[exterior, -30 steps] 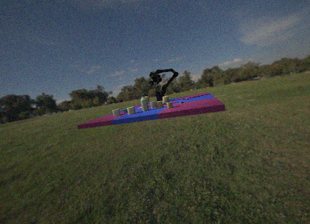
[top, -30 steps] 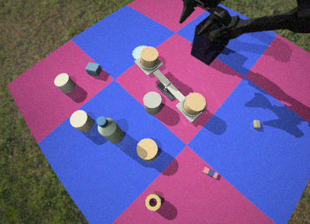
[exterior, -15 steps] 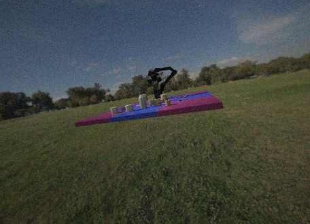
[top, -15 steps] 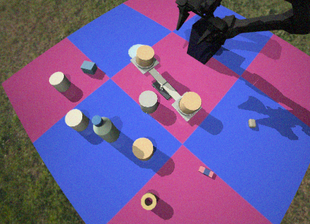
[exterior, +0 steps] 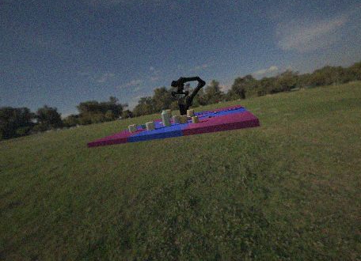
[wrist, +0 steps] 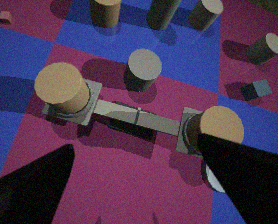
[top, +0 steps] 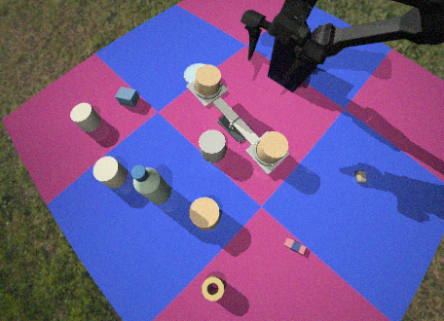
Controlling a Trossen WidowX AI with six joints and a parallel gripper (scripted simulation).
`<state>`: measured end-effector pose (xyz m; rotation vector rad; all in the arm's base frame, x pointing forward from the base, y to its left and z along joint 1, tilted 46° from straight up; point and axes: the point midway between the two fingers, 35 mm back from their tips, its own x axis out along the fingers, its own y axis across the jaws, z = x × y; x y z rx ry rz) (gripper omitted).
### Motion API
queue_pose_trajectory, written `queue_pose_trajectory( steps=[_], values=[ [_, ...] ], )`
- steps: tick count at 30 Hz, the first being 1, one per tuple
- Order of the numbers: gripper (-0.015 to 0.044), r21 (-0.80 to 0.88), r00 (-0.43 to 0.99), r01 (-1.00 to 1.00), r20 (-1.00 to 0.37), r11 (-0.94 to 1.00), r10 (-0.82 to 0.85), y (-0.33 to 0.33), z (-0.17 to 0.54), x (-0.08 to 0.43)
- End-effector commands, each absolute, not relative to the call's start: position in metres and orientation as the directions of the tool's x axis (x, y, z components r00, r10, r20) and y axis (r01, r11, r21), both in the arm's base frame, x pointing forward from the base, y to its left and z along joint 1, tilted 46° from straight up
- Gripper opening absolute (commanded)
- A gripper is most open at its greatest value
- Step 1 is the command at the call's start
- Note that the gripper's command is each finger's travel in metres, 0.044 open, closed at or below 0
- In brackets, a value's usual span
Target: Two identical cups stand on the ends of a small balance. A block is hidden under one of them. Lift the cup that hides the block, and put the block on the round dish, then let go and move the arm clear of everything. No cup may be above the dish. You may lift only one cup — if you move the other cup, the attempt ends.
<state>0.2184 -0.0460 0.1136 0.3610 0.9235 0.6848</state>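
Two tan cups stand on the end pans of the grey balance (top: 225, 110) (wrist: 159, 123). The far cup (top: 207, 82) (wrist: 221, 125) is beside the dish; the near cup (top: 273, 147) (wrist: 61, 86) is at the other end. I cannot tell clearly which end is lower. No block shows at either cup. The pale round dish (top: 193, 72) (wrist: 215, 179) is partly hidden, by the far cup in the top view and by a finger in the wrist view. My gripper (top: 268, 74) (wrist: 137, 144) is open and empty, raised above the mat on the arm-base side of the balance.
A grey cylinder (top: 212, 146) (wrist: 143, 70) stands close to the balance's middle. Beyond are a bottle (top: 152, 186) (exterior: 165, 118), a tan cylinder (top: 204, 213), two pale cylinders (top: 86, 117) (top: 110, 171) and a blue-grey block (top: 128, 96) (wrist: 257, 90). A yellow ring (top: 206, 293) lies nearest the top camera.
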Motion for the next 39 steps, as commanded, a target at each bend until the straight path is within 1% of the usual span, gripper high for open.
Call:
queue_pose_trajectory(
  steps=[1,10,20,31,39],
  values=[
    [0.044,0.521,0.356,-0.48,-0.619,0.705,0.7,-0.036,0.115,0.228],
    [0.044,0.435,0.24,-0.674,-0.636,0.597,0.734,-0.009,0.118,0.247],
    [0.044,0.297,0.103,-0.874,-0.659,0.383,0.745,0.028,0.122,0.268],
    [0.044,0.161,-0.02,-0.979,-0.678,0.122,0.735,0.072,0.125,0.283],
    [0.044,0.058,-0.111,-0.993,-0.695,-0.098,0.71,0.106,0.127,0.288]
  ],
)
